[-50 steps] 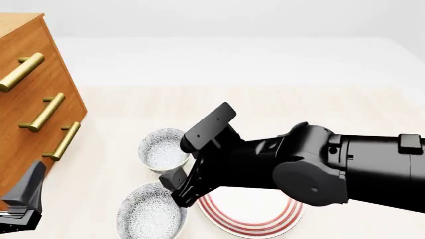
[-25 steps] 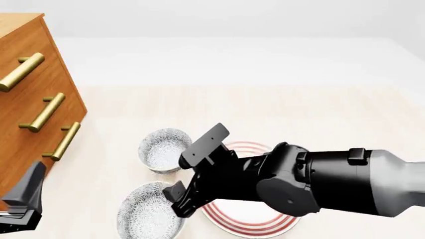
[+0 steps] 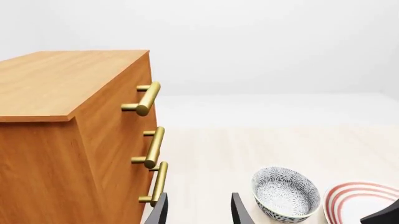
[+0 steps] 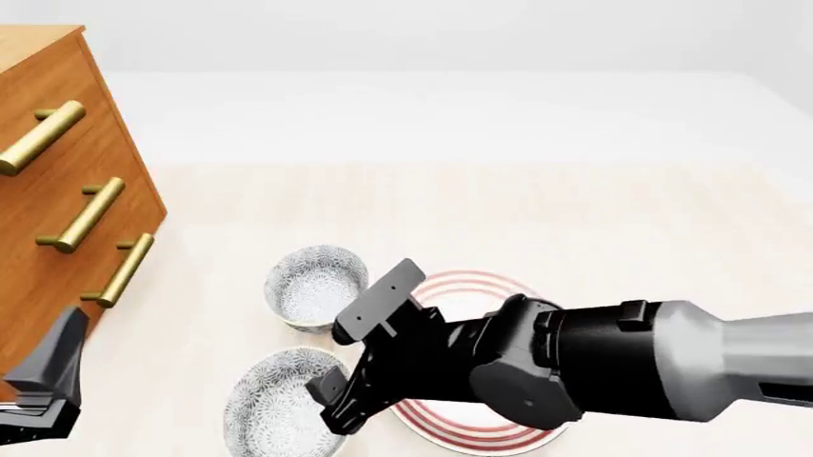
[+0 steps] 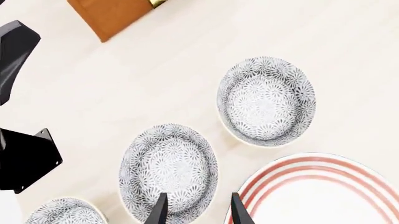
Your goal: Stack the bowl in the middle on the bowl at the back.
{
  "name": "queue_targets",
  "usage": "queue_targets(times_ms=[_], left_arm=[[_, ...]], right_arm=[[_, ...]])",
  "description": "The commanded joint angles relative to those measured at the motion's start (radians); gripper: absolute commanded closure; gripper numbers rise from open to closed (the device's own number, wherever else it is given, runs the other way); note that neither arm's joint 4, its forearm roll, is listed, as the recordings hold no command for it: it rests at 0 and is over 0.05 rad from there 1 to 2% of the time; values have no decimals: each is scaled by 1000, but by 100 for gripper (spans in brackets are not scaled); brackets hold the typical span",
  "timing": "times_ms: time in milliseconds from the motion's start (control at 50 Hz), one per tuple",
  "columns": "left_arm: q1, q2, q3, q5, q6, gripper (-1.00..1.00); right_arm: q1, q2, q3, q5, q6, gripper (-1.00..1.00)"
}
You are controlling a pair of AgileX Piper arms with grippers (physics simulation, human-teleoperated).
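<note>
Toward the worktop's (image 4: 572,219) near edge, left of its middle, the middle bowl (image 4: 282,411) is sitting upright, with the back bowl (image 4: 314,286) just beyond it and apart from it, and the plate (image 4: 473,284) lying to their right. The right claw (image 5: 198,212) is hanging low over the plate-side rim of the middle bowl with its fingers spread and nothing between them. In the right wrist view both fingers are showing at the left edge, over the bare worktop beside the bowl, so it is still lining up to take the rim. The step in hand is judged to be the approach to the grasp, with the bowl not yet lifted. A third bowl (image 5: 62,212) is lying nearer than the middle one. The left claw (image 4: 45,381) is idling, spread and holding nothing, beside the cabinet (image 4: 64,190) at the worktop's left edge. Next, the right claw is needing to sink until the rim is between its fingers, pinch the wall firmly, lift clear, and carry the bowl level toward the back one, centring it before letting go.
</note>
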Motion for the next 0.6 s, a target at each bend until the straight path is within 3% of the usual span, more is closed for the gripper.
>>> queue_targets(times_ms=[20,600], left_arm=[[0,1,0,-2,0,-100],[2,-23,0,20,-3,-100]], right_arm=[[-11,48,7,-38,14,-100],[-6,152,32,-139,123,-100]])
